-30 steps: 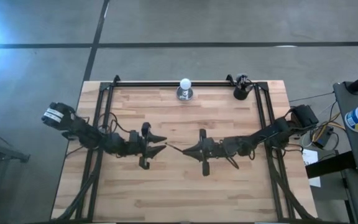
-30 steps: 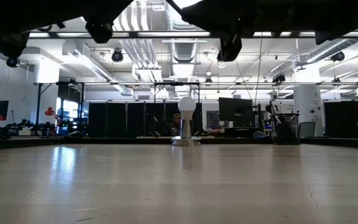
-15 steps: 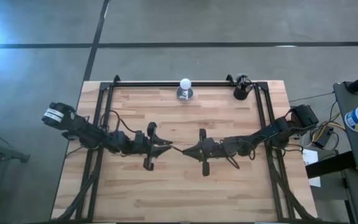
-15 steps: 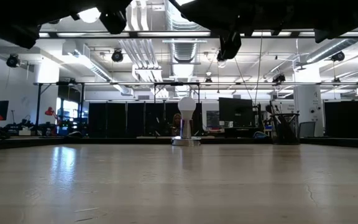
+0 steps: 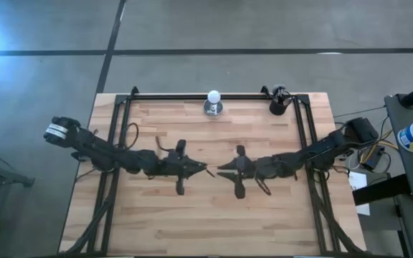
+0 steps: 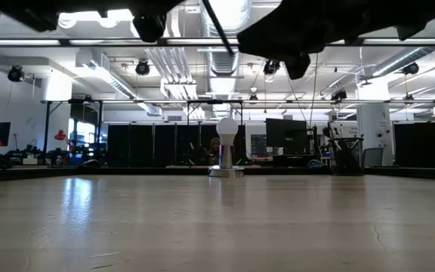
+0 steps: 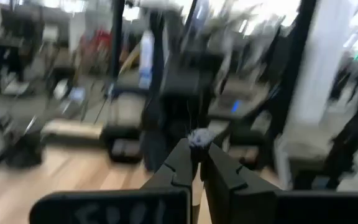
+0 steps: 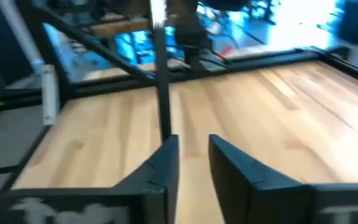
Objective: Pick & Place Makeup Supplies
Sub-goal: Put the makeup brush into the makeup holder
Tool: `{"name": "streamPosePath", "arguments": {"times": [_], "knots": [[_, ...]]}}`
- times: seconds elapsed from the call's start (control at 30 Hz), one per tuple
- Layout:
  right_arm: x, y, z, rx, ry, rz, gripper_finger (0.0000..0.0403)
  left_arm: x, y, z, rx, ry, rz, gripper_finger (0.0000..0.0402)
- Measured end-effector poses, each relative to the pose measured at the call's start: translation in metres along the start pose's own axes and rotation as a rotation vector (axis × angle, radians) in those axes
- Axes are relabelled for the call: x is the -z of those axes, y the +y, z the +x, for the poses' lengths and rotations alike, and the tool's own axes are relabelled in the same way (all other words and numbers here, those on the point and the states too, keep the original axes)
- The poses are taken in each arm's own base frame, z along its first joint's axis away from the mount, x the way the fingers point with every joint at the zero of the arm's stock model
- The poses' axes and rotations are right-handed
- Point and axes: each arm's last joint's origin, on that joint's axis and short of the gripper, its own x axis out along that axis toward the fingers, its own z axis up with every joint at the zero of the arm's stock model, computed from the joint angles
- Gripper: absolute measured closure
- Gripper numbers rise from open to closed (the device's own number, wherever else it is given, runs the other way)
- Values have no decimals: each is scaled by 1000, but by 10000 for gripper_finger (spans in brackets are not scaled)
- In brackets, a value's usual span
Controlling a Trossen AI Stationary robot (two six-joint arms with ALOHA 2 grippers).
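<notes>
One slim dark makeup brush (image 5: 211, 172) hangs in the air above the table's middle, between my two grippers, which face each other. My left gripper (image 5: 203, 169) is shut on it; in the left wrist view a pale bristly tip (image 7: 199, 136) pokes out past the fingertips. My right gripper (image 8: 194, 146) is open, and the dark stick (image 8: 161, 81) runs forward from beside one finger (image 8: 166, 155). In the low view the stick (image 6: 216, 26) shows slanted, high above the tabletop. My left gripper pinches the brush between its two fingers just behind the bristly tip (image 7: 197, 142). The fingers come level from the table's left and lie across the stick. The brush is lifted clear of the table. My right gripper: I cannot tell whether its finger touches the stick.
A white ball (image 5: 214, 95) on a silver base (image 5: 213, 108) stands at the far edge, with a small black cup (image 5: 277, 106) holding sticks to its right. Black frame rails (image 5: 297, 129) run along the table's sides and far edge. Bare wood lies near the front.
My left gripper has travelled toward the table's right edge up to the brush's end and has shut on it. My right gripper has drawn back a little toward the right edge. The brush stays in the air between them.
</notes>
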Motion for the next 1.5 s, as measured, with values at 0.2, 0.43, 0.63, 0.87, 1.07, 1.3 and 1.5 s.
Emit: {"name": "streamPosePath", "arguments": {"times": [0.2, 0.43, 0.63, 0.87, 1.07, 1.3, 1.5], "knots": [[-17, -5, -13, 39, -16, 33, 268, -9, 3, 27, -108, 235, 55, 388], [-27, -2, -7, 37, -39, -4, 262, -18, 2, 45, -78, 259, 75, 388], [-34, -2, 0, 46, -54, -20, 279, -22, 4, 49, -81, 250, 74, 388], [-38, -3, 6, 5, -62, -14, 316, -22, 8, 50, -90, 249, 70, 388], [-40, -3, 6, 8, -79, -43, 376, -22, 8, 49, -89, 249, 58, 388], [-37, -5, 4, 37, -79, -113, 385, -31, 10, 42, -103, 223, 48, 314], [-24, -30, -13, 91, -62, -144, 385, -35, 19, 21, -112, 165, 45, 271]]}}
